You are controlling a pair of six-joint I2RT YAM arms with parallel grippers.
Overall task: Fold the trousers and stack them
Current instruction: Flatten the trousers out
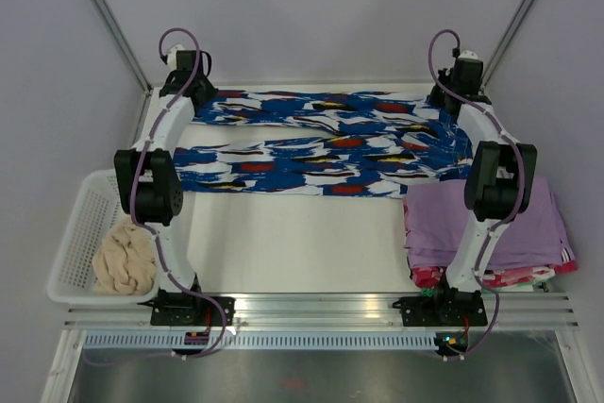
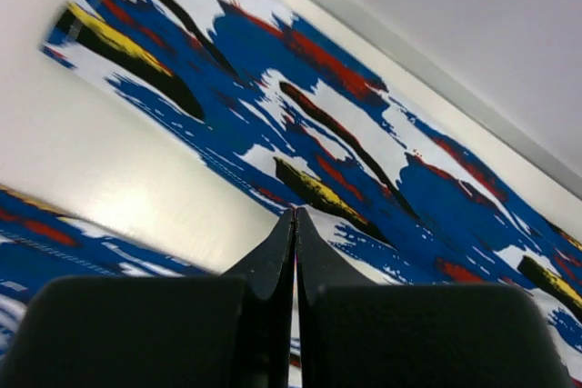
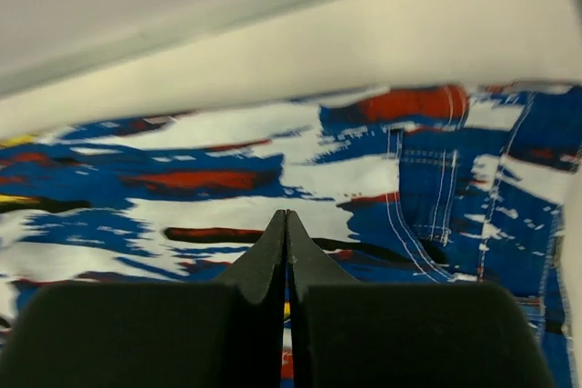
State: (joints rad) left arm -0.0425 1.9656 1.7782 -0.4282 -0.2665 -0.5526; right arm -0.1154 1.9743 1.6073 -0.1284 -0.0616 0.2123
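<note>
The trousers (image 1: 321, 143), in a blue, white and black print with red and yellow flecks, lie spread flat across the back of the table. Both legs run to the left and the waist is at the right. My left gripper (image 1: 206, 96) is over the far leg's left end. In the left wrist view it (image 2: 296, 213) is shut, tips together well above the print (image 2: 382, 134), with nothing seen between them. My right gripper (image 1: 445, 99) is over the waist end. In the right wrist view it (image 3: 286, 213) is shut above the fabric, beside a stitched pocket (image 3: 427, 197).
A white basket (image 1: 80, 224) at the left front holds a cream fluffy bundle (image 1: 125, 257). A stack of lilac folded garments (image 1: 528, 224) lies at the right front. Bare white table (image 1: 293, 243) lies between them. A metal rail (image 1: 311, 309) runs along the near edge.
</note>
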